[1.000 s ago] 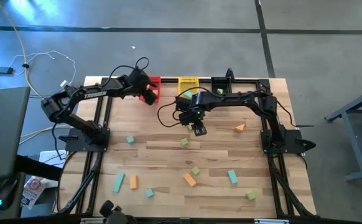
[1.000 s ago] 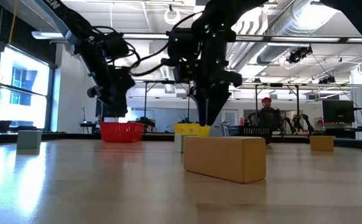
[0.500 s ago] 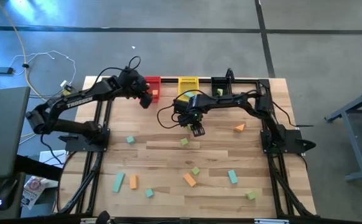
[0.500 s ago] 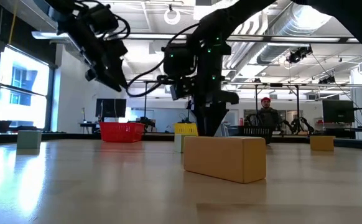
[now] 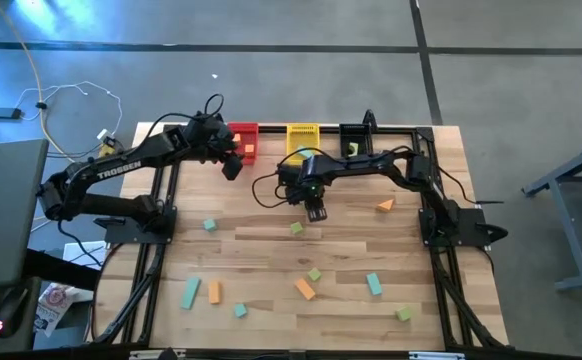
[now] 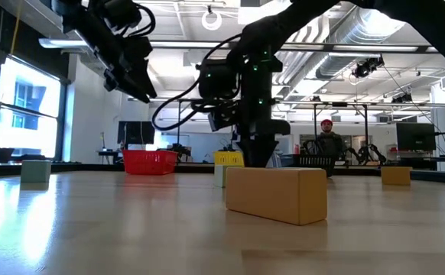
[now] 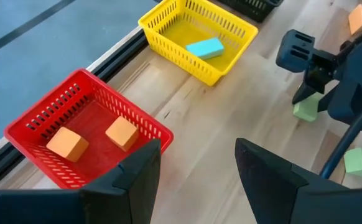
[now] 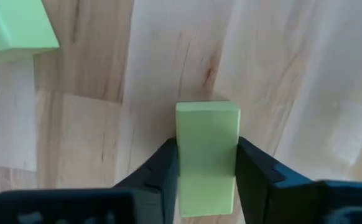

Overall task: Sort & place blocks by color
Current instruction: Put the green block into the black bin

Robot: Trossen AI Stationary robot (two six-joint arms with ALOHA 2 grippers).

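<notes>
- Now the right end effector (image 8: 206,177) pinches a light green block (image 8: 206,155) between its two fingers; a second ago those fingers stood wider, just over the wood near the middle of the high view.
- In that view the right end effector (image 5: 314,211) has stayed in place since then, and a second green block (image 5: 297,228) lies loose just below it.
- Meanwhile the left end effector (image 5: 230,166) has risen from the red bin (image 5: 245,131), its fingers spread with nothing between them.
- Two orange blocks (image 7: 122,132) sit inside the red bin (image 7: 150,126), and a teal block (image 7: 204,48) lies in the yellow bin (image 7: 231,56), so those colours are partly sorted.
- Judging from this, the green block is gripped and wants carrying to a bin at the top of the frame.
- Other blocks, such as a teal bar (image 5: 190,293) at lower left and an orange piece (image 5: 385,205) at right, are scattered over the wooden surface (image 5: 261,260).
</notes>
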